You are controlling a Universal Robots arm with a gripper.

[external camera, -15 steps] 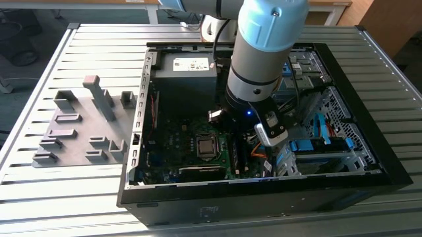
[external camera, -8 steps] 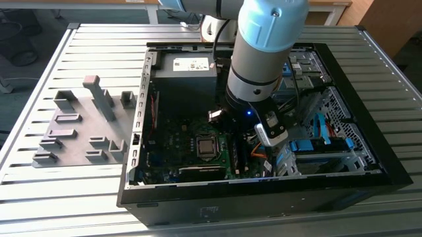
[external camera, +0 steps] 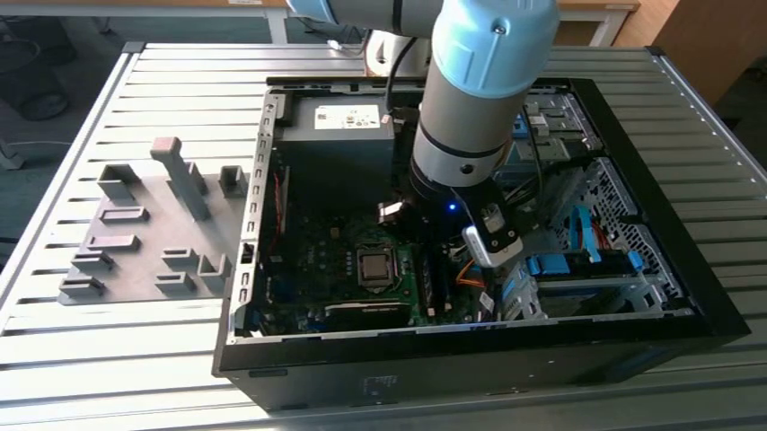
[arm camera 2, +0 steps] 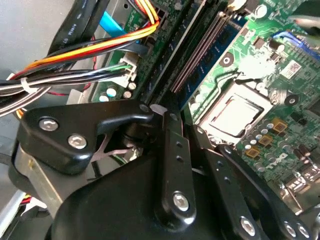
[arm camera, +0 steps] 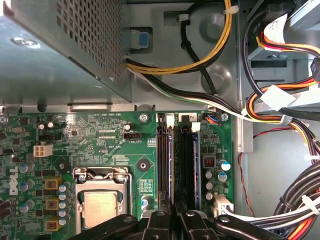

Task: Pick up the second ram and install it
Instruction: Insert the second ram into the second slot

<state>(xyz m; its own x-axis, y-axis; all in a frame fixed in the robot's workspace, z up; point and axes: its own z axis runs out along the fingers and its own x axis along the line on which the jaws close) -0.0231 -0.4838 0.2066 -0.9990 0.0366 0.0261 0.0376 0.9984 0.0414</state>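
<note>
Claw: we see the black claw (arm camera: 172, 220) low over the green motherboard (arm camera: 100, 140), fingers pinched narrow on a slot.
Second ram: thin blue-green stick (arm camera: 186, 165) standing in the black slots, right under the claw.
Case: open black computer case (external camera: 671, 269) on the slatted metal counter (external camera: 144, 359).
Fixture: grey plastic blocks (external camera: 144, 233) beside the case.

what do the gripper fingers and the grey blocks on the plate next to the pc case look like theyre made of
Gripper fingers: probably black-coated metal or hard plastic; smooth, slightly glossy links joined by bright screws in the second wrist view.
Grey blocks: likely matte plastic; uniform dull grey with no shine, in the exterior view.
PC case: seems black painted sheet metal; thin, flat walls.
</note>
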